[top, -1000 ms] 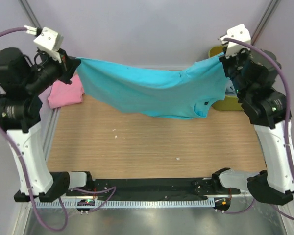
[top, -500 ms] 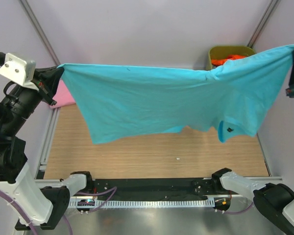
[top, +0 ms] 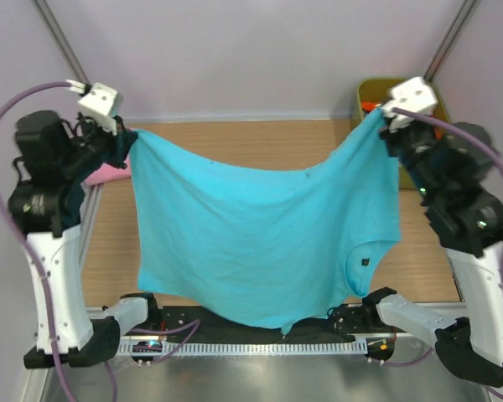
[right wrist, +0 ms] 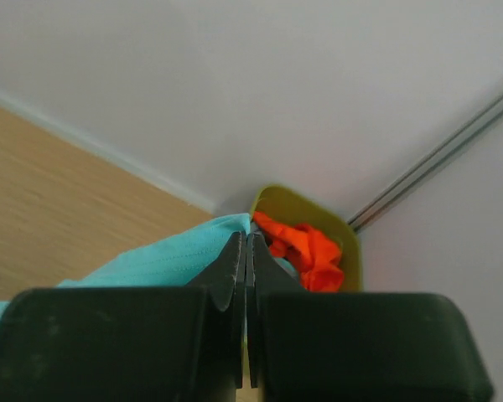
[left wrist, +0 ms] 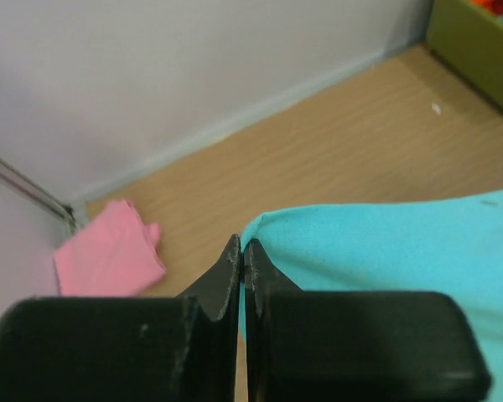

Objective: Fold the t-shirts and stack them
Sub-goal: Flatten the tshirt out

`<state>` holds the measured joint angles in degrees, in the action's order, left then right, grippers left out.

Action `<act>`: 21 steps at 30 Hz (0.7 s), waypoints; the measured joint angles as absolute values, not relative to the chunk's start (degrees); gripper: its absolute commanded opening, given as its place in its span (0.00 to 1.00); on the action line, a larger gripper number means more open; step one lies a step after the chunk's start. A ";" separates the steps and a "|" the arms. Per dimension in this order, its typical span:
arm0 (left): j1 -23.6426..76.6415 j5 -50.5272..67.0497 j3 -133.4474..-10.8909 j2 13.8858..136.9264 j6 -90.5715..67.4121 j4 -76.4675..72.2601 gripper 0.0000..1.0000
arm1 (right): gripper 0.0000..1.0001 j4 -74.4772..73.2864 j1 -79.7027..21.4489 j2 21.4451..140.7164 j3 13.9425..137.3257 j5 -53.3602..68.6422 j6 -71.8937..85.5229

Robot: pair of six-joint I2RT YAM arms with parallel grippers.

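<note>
A large turquoise t-shirt [top: 260,243] hangs spread between both arms above the table, its lower edge sagging down over the near rail. My left gripper [top: 127,141] is shut on its upper left corner [left wrist: 256,230]. My right gripper [top: 384,119] is shut on its upper right corner [right wrist: 235,224]. A folded pink t-shirt [left wrist: 107,258] lies at the table's far left, mostly hidden by the left arm in the top view [top: 109,173]. An orange t-shirt [right wrist: 306,251] lies crumpled in the olive-green bin [right wrist: 348,243].
The olive-green bin [top: 373,88] stands at the far right corner against the back wall. Bare wooden tabletop [top: 251,142] shows behind the hanging shirt. Metal frame posts [top: 54,29] rise at both back corners.
Both arms have drawn inward and lowered from a wide, high stretch. The turquoise shirt now hangs lower and longer, sagging in the middle, with its hem reaching the near rail.
</note>
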<state>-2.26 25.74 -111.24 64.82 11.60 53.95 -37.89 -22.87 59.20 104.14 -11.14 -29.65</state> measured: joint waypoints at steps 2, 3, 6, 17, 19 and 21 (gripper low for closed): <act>-2.28 24.82 -102.10 65.12 12.73 53.15 0.00 | 0.01 -34.50 -22.85 58.89 93.78 -10.13 -29.58; -2.31 24.27 -97.08 65.76 13.34 51.92 0.00 | 0.01 -33.85 -22.87 58.94 90.19 -9.80 -29.58; -2.39 23.68 -86.91 70.85 15.55 50.17 0.00 | 0.01 -29.19 -22.83 63.72 80.01 -8.78 -29.67; -3.55 25.08 -105.23 116.16 17.72 45.82 0.00 | 0.01 -16.60 -14.72 114.69 101.86 -5.32 -29.19; -4.51 25.47 -114.59 124.49 16.32 44.21 0.00 | 0.01 -16.78 -13.82 125.43 114.67 -5.69 -29.76; -5.39 25.47 -121.01 129.93 15.42 44.47 0.00 | 0.01 -16.75 -13.21 132.29 122.76 -6.26 -30.33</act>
